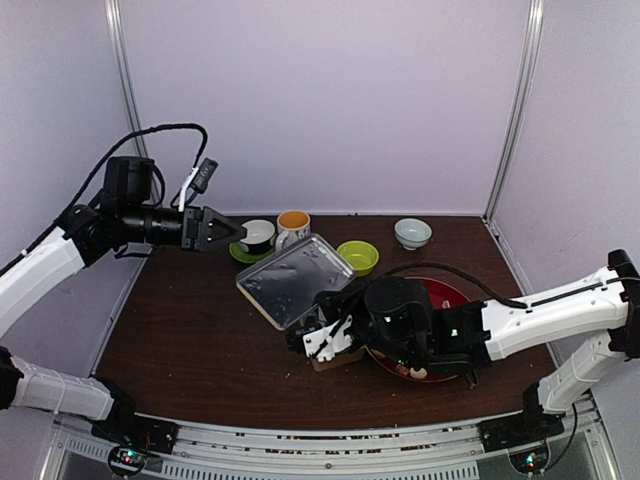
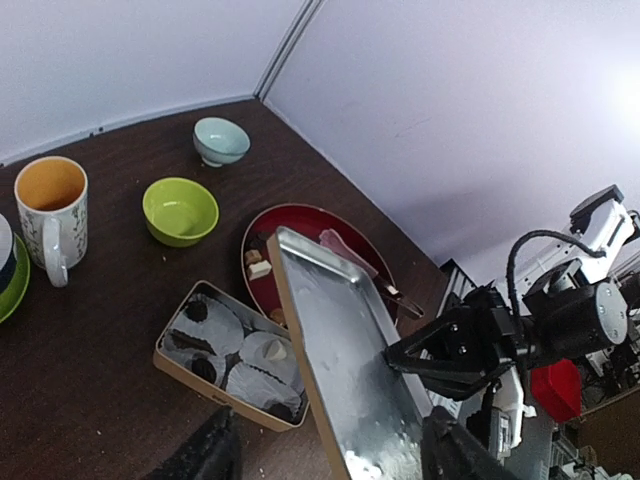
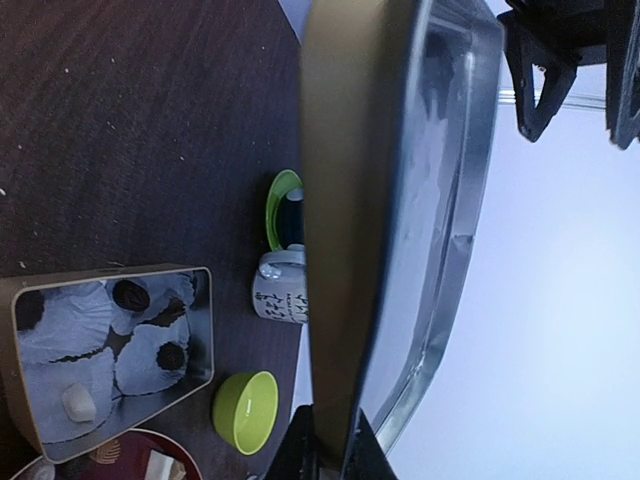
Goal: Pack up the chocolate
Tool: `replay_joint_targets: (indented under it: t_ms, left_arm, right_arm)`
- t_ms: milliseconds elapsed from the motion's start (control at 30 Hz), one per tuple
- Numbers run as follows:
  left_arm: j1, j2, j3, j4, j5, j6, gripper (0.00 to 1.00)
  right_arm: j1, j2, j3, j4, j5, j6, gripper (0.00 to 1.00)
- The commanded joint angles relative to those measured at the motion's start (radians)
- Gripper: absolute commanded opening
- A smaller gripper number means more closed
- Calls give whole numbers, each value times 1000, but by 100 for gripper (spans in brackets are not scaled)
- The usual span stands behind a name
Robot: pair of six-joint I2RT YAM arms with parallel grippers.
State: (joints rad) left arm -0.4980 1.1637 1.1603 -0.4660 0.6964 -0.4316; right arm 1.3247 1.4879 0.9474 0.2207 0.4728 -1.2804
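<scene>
Silver lid (image 3: pixel 400 200), ends cut off, in barely visible right jaws; chocolates (image 3: pixel 131 294) beyond.

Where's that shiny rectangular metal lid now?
In the top view the lid is held tilted at table centre by the right gripper, with the green bowl to its right and the open tan tin by its near end.

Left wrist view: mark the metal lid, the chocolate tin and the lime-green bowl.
metal lid (image 2: pixel 335 340), left wrist view, middle of inner face
chocolate tin (image 2: pixel 200 380), left wrist view, near side wall
lime-green bowl (image 2: pixel 180 212), left wrist view, inside bottom
</scene>
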Motion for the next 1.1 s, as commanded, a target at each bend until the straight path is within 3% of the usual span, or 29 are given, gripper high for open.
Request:
replay_joint_targets:
  t_ms: [0, 200, 400, 667, 800, 967, 1067]
  left_arm:
    - [4, -107, -42, 147, -31, 28, 65]
    - [6, -222, -92, 218, -135, 41, 73]
    - [5, -277, -133, 238, -244, 35, 74]
    - [6, -238, -199, 229, -179, 8, 74]
    - [6, -221, -245, 222, -155, -6, 75]
    - [6, -204, -359, 350, -114, -82, 74]
    - [6, -176, -408, 404, -98, -107, 73]
  right_arm:
    - [1, -104, 28, -130, -106, 239, 3]
    - [-52, -184, 45, -278, -280, 525, 2]
    - [-148, -216, 88, -373, -443, 816, 0]
    - [-329, -217, 116, -394, -916, 1202, 0]
    - [-381, -165, 163, -407, -1051, 1346, 0]
    - [-424, -66, 233, -358, -1195, 1530, 0]
    - [-449, 23, 323, -422, -1285, 1603, 0]
